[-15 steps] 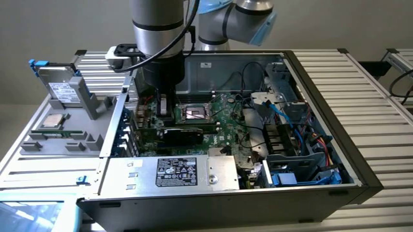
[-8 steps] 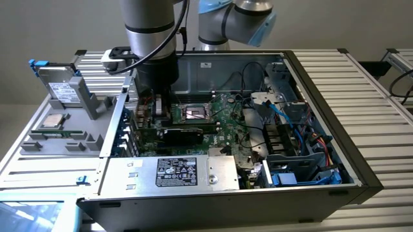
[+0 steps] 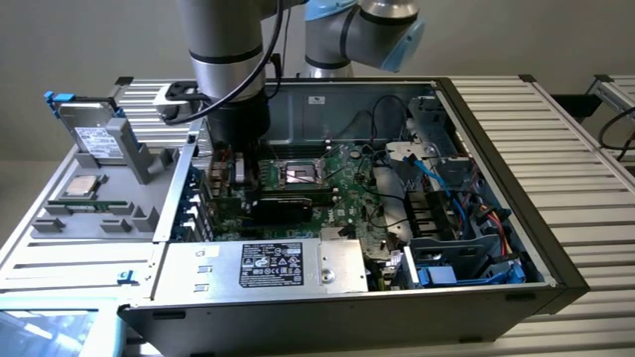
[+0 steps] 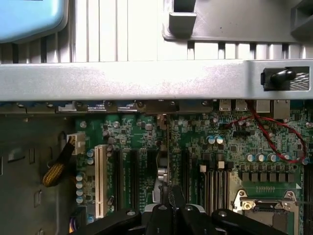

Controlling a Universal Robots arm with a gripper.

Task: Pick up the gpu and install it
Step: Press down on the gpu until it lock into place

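Open PC case (image 3: 496, 245) lies on a slatted metal bench (image 3: 566, 141), plain pale wall behind. Grey fixture tray (image 3: 100, 216) sits at the exterior view's left, holding a hard drive (image 3: 94, 134) upright and a CPU (image 3: 79, 187) flat. Arm (image 3: 230, 59) reaches down into the case over the motherboard (image 3: 347, 178). Gripper (image 4: 171, 196) is clamped on the gpu (image 4: 167, 147), seen edge-on in the wrist view, standing upright over the expansion slots (image 4: 129, 176). In the exterior view the card's black cooler (image 3: 288, 204) sits just below the arm. Whether the card is seated in a slot cannot be told. Fingertips are partly cut off at the wrist view's edge.
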